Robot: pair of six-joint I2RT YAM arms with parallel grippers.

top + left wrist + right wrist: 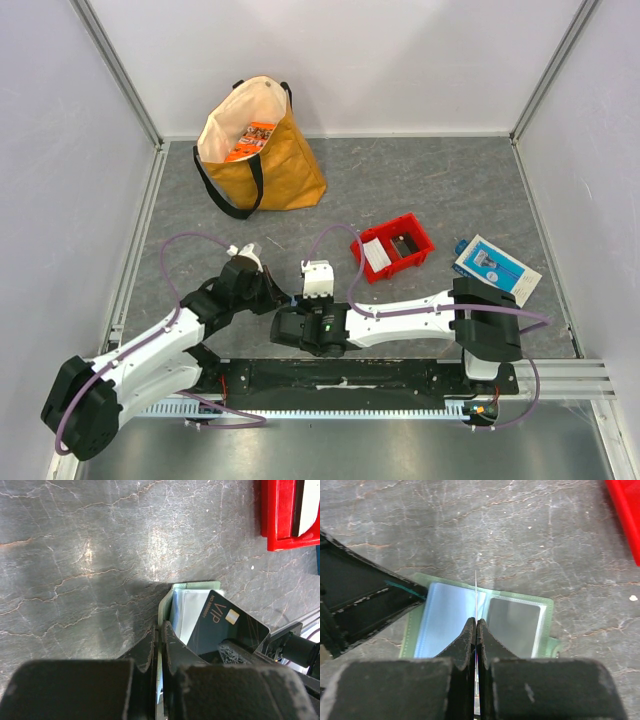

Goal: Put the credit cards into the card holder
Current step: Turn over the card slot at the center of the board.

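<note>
VIP card (227,625) pinched edge-on in closed right gripper (476,630), directly above open card holder (545,605); left gripper (161,635) clamps holder's edge; suggest keeping card square to pocket mouth, sliding gently.

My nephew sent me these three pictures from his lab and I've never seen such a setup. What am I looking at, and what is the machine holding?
Two robot arms stand bolted at a table's near edge. One picture looks down from above; the other two come from cameras on each wrist. The left gripper is shut on the edge of the open pale-green card holder, pinning it. The right gripper is shut on a dark VIP card, held edge-on over the holder's clear pockets. Also on the table: a red bin, a blue-and-white box and a yellow tote bag.
</note>
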